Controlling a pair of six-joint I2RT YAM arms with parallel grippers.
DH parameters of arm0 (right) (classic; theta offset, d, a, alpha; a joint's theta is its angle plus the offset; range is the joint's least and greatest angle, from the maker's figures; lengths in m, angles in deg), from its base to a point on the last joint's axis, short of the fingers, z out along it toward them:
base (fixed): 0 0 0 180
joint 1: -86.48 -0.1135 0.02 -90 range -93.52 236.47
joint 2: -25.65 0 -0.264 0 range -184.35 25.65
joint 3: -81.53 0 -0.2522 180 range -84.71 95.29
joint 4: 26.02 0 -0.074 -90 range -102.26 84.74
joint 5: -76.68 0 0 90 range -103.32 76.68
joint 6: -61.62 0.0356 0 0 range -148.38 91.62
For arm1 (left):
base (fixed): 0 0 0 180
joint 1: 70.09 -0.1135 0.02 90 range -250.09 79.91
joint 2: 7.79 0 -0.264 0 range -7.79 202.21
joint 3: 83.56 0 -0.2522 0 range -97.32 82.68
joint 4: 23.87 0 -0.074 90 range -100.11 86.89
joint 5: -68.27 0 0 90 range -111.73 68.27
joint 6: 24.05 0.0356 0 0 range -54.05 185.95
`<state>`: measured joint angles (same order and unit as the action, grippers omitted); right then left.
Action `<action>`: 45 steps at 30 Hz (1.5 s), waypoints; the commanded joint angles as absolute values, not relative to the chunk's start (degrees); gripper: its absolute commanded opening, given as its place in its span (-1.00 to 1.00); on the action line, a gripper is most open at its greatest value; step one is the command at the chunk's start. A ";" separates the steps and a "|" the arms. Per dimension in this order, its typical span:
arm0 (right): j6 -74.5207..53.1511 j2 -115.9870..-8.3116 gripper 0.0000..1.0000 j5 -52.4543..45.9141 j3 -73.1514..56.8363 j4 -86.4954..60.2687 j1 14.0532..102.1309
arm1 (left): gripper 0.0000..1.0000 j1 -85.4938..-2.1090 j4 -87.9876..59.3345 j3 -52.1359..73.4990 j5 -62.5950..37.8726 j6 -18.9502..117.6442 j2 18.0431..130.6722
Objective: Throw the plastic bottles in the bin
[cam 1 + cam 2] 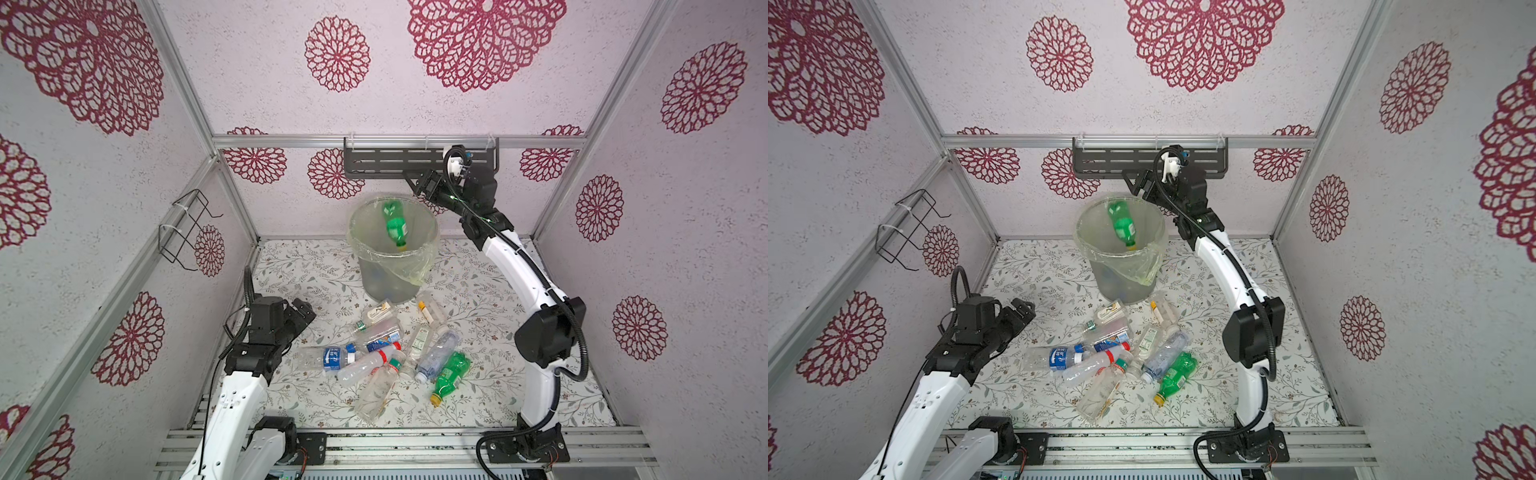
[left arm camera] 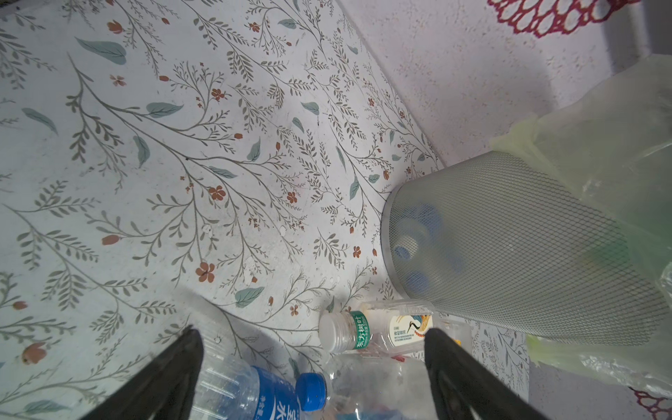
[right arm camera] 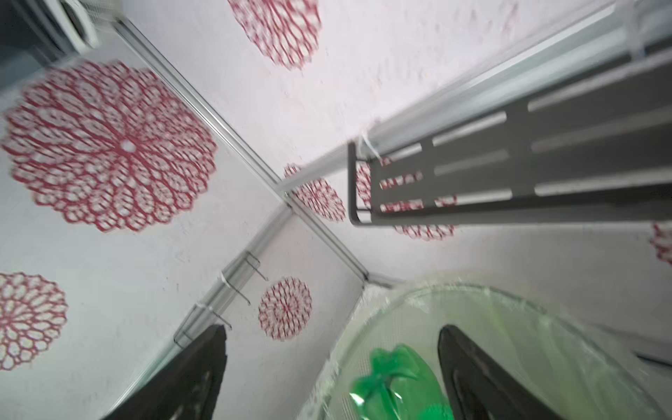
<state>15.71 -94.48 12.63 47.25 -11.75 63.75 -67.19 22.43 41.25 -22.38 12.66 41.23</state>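
In both top views, a green plastic bottle with a yellow cap [image 1: 395, 226] sat tilted, cap downward, inside the mouth of the round grey mesh bin with a yellowish bag liner [image 1: 386, 286], at centre frame. The right gripper [image 3: 332, 329], just upper right of the rim, stood wide open and empty. The left gripper [image 2: 312, 332], at lower left, was also spread wide and held nothing, beside the remaining clear plastic bottles [image 1: 386, 353] heaped below the bin.

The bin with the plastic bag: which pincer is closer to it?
The right pincer. It hangs open near the far rim of the bin, with the green bottle in the bin's mouth. The left pincer, also open, sits lower, beside the bottle pile.
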 commanded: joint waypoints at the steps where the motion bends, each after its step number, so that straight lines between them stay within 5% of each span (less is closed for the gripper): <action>1: 16.50 -97.40 0.98 9.20 57.51 -4.02 62.77 | 0.95 -67.83 22.76 39.88 -22.68 11.99 41.10; 6: 14.57 -98.22 0.98 6.77 58.55 5.90 62.90 | 0.95 -67.98 23.09 39.22 -22.16 12.54 41.09; 12: 13.54 -92.58 0.98 13.30 52.51 -0.42 62.55 | 0.95 -68.24 24.15 39.09 -23.01 13.00 40.50; 14: 13.29 -89.28 0.98 14.02 46.93 -4.61 62.61 | 0.95 -68.26 24.35 39.43 -23.20 12.79 39.91; 17: 10.68 -69.04 0.98 15.72 16.20 -15.69 64.67 | 0.94 -68.25 24.79 40.74 -23.82 12.00 38.69; 20: 10.18 -62.99 0.98 15.45 7.38 -19.64 65.57 | 0.95 -68.33 24.74 41.15 -23.79 11.74 38.49; 45: -1.67 -31.87 0.98 -4.85 -33.75 -1.68 69.14 | 0.95 -68.31 26.57 44.45 -24.21 8.47 37.04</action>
<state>0.46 -34.77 0.37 -32.88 -3.73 68.85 -67.94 25.44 43.57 -23.01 9.81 37.19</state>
